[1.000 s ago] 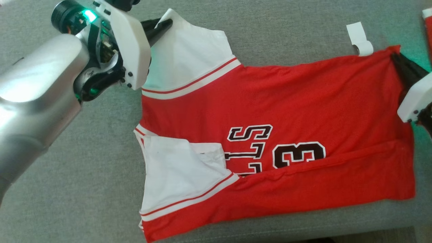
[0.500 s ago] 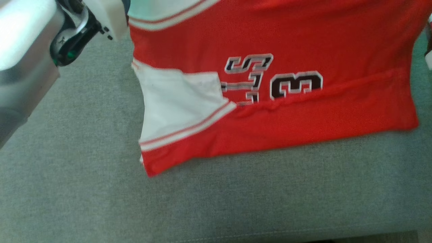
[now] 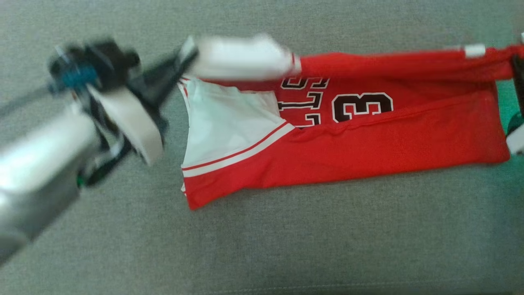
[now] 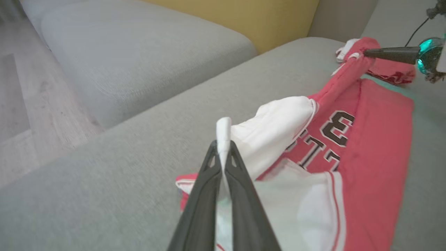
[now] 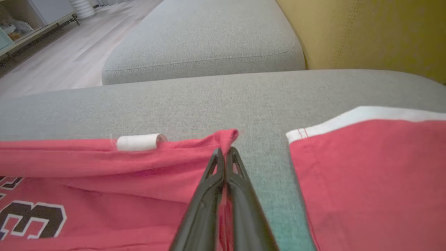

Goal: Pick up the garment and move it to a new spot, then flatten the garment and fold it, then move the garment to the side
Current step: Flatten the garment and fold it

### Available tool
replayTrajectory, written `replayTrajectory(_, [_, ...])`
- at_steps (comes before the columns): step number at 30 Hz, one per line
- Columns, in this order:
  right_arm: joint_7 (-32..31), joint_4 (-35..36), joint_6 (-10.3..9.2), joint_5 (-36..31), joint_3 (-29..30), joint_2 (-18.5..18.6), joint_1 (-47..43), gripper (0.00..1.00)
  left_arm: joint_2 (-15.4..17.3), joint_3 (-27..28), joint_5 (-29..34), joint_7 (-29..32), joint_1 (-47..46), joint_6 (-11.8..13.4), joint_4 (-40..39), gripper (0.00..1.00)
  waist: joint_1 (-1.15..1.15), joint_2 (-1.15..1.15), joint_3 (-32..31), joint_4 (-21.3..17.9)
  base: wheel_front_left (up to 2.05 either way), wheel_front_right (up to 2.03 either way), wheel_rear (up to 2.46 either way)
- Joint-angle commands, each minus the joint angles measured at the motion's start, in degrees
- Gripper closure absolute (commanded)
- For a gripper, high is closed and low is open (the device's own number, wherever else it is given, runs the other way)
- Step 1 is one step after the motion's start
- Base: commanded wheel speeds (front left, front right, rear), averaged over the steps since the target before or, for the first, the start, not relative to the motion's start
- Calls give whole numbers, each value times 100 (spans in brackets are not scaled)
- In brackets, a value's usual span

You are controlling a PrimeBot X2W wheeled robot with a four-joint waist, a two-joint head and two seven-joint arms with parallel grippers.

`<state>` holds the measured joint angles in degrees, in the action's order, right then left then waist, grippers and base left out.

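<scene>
On grey cushion (image 3: 286,246), left tool (image 4: 223,150), right tool (image 5: 225,153) clamp raised jersey (image 3: 389,143) edge.

I see the garment (image 3: 409,143), a red jersey with white sleeves and a black 3 outlined in white, on the grey sofa cushion (image 3: 286,246). Its far edge is raised and stretched taut, a white sleeve bunched at the left end. The near half lies flat.
</scene>
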<state>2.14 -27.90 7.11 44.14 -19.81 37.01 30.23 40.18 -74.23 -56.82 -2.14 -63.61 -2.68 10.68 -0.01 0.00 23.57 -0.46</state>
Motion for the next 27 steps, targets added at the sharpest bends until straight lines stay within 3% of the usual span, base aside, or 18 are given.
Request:
replayTrajectory(1, [93,113,37,-18,47,241,-135,100,304,257,2,-13,-77,105,-201,100,1,0,-27,14,0,0,0])
replayTrajectory(10, [104,24,37,-174,149,50,-682,100,667,166,-116,59,1067,857,-1307,100,1,0,-131,2,0,0,0])
replayTrajectory(11, [97,27,37,-187,146,27,-734,96,661,163,-139,21,1167,916,-1373,100,1,0,-143,2,0,0,0])
replayTrajectory(12, [80,20,37,-190,150,-3,-790,66,644,158,-127,-12,1252,959,-1416,100,1,0,-159,7,0,0,0])
replayTrajectory(13, [58,13,37,-205,145,-14,-853,0,618,153,-70,-49,1318,1022,-1423,100,1,0,-177,19,0,0,0])
replayTrajectory(14, [83,-7,37,-217,187,-28,-907,0,574,148,12,-101,1376,1105,-1400,78,1,0,-198,31,0,0,0])
replayTrajectory(15, [131,-29,37,-214,256,-67,-966,0,501,145,91,-184,1441,1215,-1356,0,1,0,-229,48,0,0,0])
replayTrajectory(22, [521,128,37,-221,825,-354,-1639,0,-253,413,467,-1191,2181,2252,-888,0,1,0,-548,102,0,0,0])
replayTrajectory(27, [643,239,37,-254,1244,-706,-1947,0,-1054,1550,1152,-1282,3133,3020,-984,0,1,0,-785,175,0,0,0])
